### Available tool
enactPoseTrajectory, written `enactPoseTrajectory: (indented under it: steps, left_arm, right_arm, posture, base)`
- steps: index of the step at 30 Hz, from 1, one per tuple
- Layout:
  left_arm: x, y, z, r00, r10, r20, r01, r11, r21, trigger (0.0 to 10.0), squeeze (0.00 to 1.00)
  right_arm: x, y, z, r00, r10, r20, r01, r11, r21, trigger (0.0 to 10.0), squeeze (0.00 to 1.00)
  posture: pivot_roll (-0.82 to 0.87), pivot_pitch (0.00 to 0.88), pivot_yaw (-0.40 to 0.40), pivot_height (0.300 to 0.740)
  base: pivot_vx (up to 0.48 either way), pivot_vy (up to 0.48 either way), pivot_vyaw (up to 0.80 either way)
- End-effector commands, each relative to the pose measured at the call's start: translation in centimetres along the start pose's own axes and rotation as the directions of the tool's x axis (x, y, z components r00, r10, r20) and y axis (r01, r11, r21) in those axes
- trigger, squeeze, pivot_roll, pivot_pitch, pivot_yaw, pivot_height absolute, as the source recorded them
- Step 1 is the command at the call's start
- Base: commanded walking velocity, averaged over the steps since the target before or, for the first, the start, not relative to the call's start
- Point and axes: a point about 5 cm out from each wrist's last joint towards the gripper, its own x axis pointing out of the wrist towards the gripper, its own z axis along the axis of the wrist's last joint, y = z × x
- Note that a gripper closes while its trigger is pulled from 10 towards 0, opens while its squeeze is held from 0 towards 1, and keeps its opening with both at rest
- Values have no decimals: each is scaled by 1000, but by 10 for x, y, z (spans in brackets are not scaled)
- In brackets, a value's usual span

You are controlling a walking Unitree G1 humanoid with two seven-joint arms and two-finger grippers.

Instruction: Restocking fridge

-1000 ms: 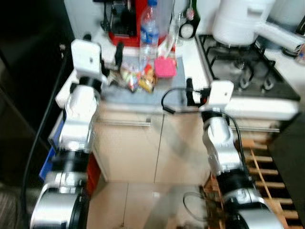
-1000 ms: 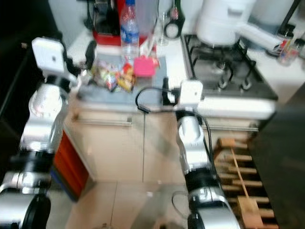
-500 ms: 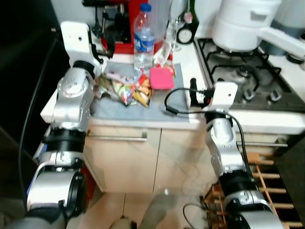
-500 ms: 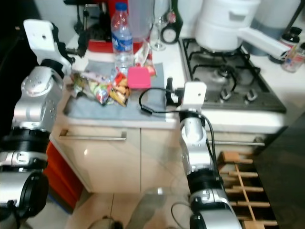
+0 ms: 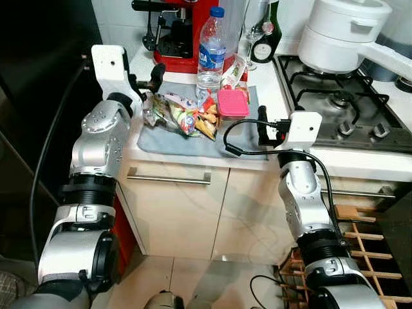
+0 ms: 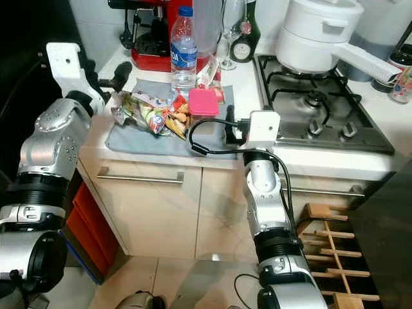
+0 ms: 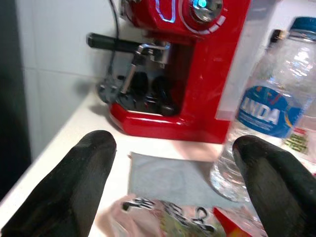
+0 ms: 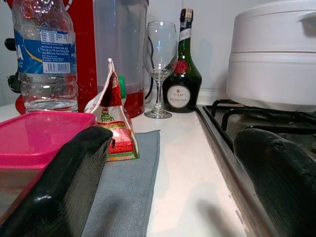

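Bright even indoor light, sharp head views, dark shadow at far left, soft glare on the white pot, near black fingers blurred in wrist views

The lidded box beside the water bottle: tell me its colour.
Pink; the box shows best in the right eye view.

Grey mat on white counter

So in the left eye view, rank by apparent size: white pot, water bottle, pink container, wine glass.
1. White pot, clearly largest.
2. Water bottle.
3. Pink container and wine glass look too close to rank; the glass is cut off at the frame's top.
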Motion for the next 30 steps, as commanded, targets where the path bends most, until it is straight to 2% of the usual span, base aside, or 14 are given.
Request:
enactPoseTrajectory:
  steps: [1,13,19,21,30]
  left_arm:
    - [1,-5,-1,999,-36,-13,36,999,-16,10000,0]
    - [1,-24,-10,990,-133,-39,132,991,-13,10000,0]
    - [-1,-41,-16,976,-212,-59,211,977,-22,10000,0]
    - [-4,-48,-24,966,-240,-97,238,971,-29,10000,0]
    - [-8,-50,-44,954,-213,-212,205,977,-63,10000,0]
  right_arm:
    - [-2,-2,-2,1000,0,-11,0,1000,0,10000,0]
    - [-4,-3,-4,1000,5,-22,-5,1000,-1,10000,0]
    - [-5,-4,-5,1000,2,-28,-2,1000,-1,10000,0]
    - [-6,-4,-6,999,2,-33,-2,1000,-1,10000,0]
    - [-7,-2,-9,999,4,-48,-4,1000,3,10000,0]
  posture:
    - [15,0,-15,740]
    - [2,0,-15,740]
    - [-2,0,-13,740]
    - [-3,0,-11,740]
    - [0,0,-8,740]
  base:
    - [0,0,0]
    - [0,0,0]
    - [0,0,0]
    - [0,0,0]
    - [0,0,0]
